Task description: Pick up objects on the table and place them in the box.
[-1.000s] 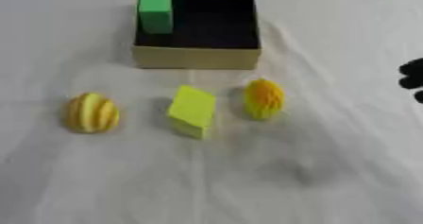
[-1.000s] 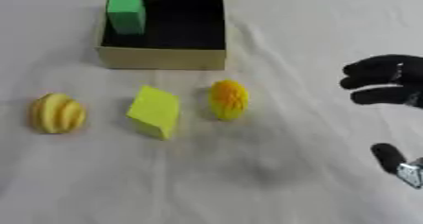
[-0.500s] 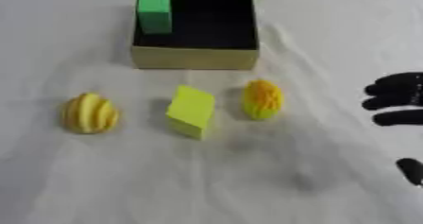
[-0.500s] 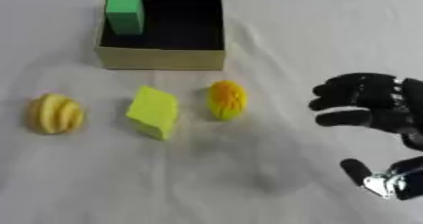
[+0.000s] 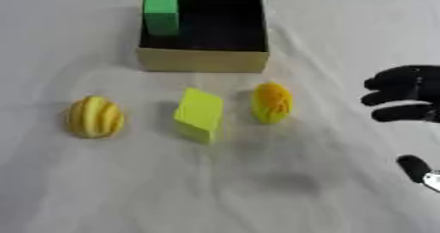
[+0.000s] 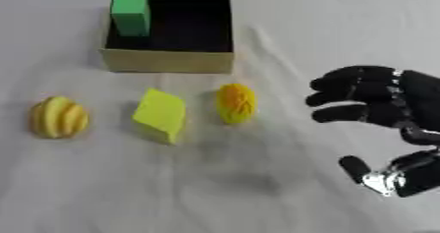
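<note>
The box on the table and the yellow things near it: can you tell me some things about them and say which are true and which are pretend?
1. A green block stands inside the tan cardboard box. True.
2. The robot's black right hand is holding the orange-yellow oval fruit. False: it hovers open beside the fruit, not touching.
3. Three yellowish things lie outside the box. True: the striped yellow round fruit, the yellow-green block and the oval fruit.
4. The yellow-green block is the leftmost. False: the striped fruit is.

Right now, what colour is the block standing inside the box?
Green. The block stands in the box's far left corner, clearest in the left eye view.
</note>
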